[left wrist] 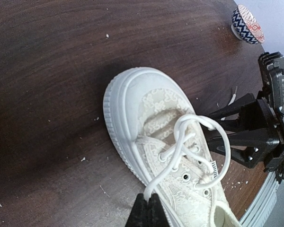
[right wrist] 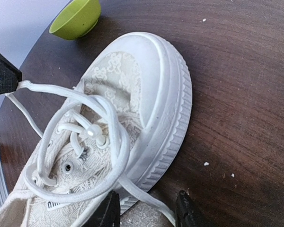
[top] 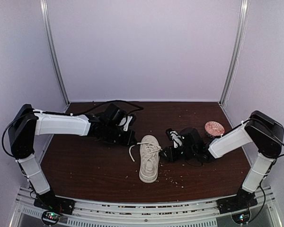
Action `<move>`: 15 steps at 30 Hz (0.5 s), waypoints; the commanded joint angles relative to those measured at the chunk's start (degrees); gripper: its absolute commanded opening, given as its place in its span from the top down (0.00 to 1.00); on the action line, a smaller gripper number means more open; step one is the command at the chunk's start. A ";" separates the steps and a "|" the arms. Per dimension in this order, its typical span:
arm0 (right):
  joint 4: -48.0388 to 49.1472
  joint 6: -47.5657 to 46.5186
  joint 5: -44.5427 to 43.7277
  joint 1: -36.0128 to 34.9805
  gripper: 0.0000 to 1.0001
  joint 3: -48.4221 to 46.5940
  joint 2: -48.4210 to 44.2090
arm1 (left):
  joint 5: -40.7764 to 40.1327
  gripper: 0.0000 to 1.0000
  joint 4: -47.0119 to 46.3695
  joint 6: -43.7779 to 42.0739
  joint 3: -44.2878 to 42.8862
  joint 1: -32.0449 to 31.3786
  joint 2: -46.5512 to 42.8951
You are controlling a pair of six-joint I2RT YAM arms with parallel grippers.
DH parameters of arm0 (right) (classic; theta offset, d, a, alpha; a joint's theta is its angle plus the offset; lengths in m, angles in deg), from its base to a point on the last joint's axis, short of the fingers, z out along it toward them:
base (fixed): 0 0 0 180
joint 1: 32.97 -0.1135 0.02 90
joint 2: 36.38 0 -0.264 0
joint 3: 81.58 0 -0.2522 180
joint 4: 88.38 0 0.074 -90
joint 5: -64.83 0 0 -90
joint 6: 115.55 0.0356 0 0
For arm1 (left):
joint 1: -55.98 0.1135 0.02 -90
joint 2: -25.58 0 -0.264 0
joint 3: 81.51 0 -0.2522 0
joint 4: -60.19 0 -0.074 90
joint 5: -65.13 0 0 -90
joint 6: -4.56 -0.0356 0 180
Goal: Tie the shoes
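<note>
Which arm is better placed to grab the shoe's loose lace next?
The right: the right gripper stands open astride a loose lace beside the shoe; the left gripper is shut on another lace strand.

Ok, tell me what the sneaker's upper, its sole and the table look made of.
Sneaker upper: likely woven fabric, matte, with a raised floral pattern. Sole: probably rubber, smooth white, ribbed along the edge. Table: dark wood or laminate, visible grain, slight sheen.

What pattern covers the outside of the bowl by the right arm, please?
Blue and white zigzags; left wrist view shows the bowl best.
</note>
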 commanded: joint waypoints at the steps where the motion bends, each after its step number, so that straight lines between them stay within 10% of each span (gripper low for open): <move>1: 1.51 -3.00 5.42 0.61 0.68 -1.25 1.60 | -0.38 1.00 -0.48 -0.20 0.25 0.12 -1.06; 7: 0.41 -4.69 5.94 1.05 0.99 -0.78 1.56 | -1.60 1.00 -0.02 0.00 0.28 0.16 -1.32; 15: -6.53 -2.66 0.31 0.99 1.00 5.56 -10.23 | -11.86 1.00 2.92 3.88 4.18 0.16 -6.86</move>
